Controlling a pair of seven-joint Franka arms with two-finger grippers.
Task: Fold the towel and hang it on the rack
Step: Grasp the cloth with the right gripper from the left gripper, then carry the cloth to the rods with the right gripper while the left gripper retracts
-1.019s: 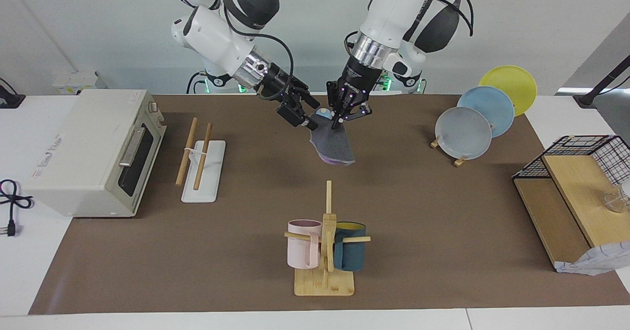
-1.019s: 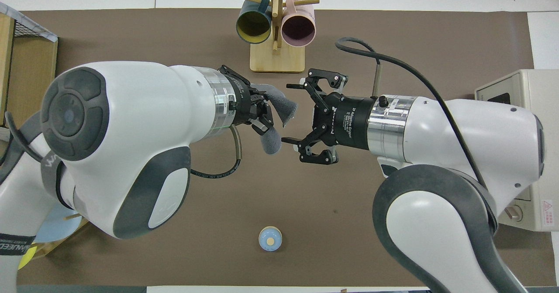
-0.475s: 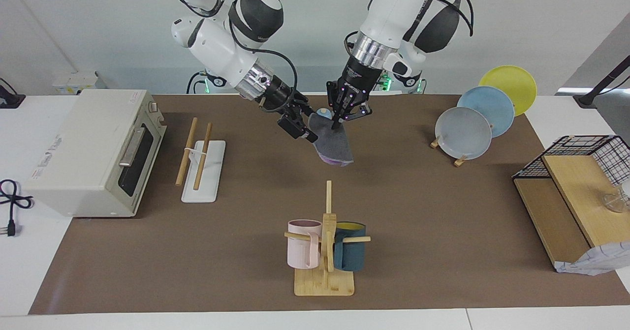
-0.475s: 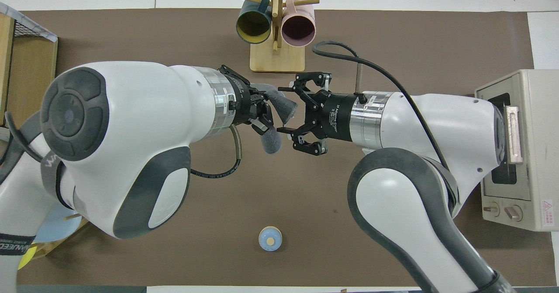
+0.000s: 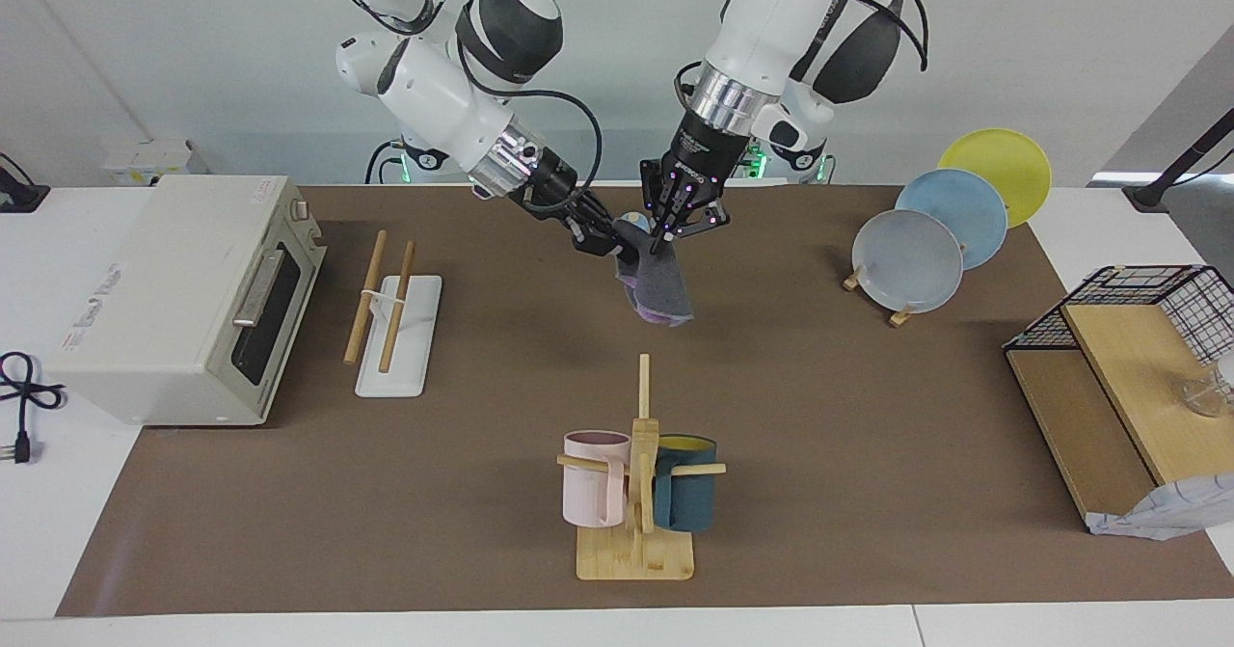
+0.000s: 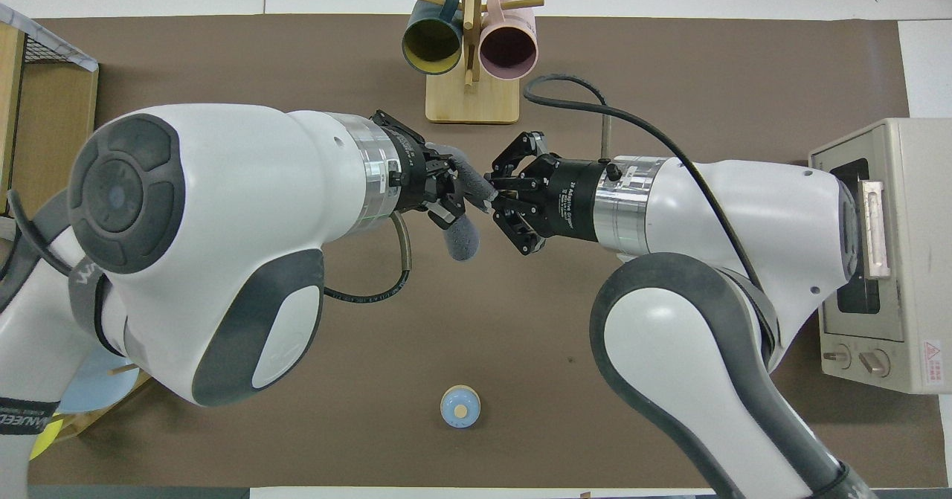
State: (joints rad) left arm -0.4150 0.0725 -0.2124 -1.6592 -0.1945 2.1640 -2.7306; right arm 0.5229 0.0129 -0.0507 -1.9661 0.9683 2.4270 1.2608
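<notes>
Grey-and-purple towel (image 5: 657, 285) hangs pinched in both left gripper (image 5: 665, 237) and right gripper (image 5: 617, 242) jaws.

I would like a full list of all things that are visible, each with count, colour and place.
towel: 1, grey with purple, hanging in the air over mid-table, held by both grippers
rack: 1, white base, wood rods, beside the oven
oven: 1, cream, at the right arm's end
mug tree: 1, bamboo, with a pink and a teal mug, farther from the robots than the towel
plates: 3, grey, blue, yellow, on a stand toward the left arm's end
shelf: 1, wood with black wire, at the left arm's end
small bottle: 1, blue, near the robots
left gripper: jaws shut on the towel
right gripper: jaws shut on the towel
</notes>
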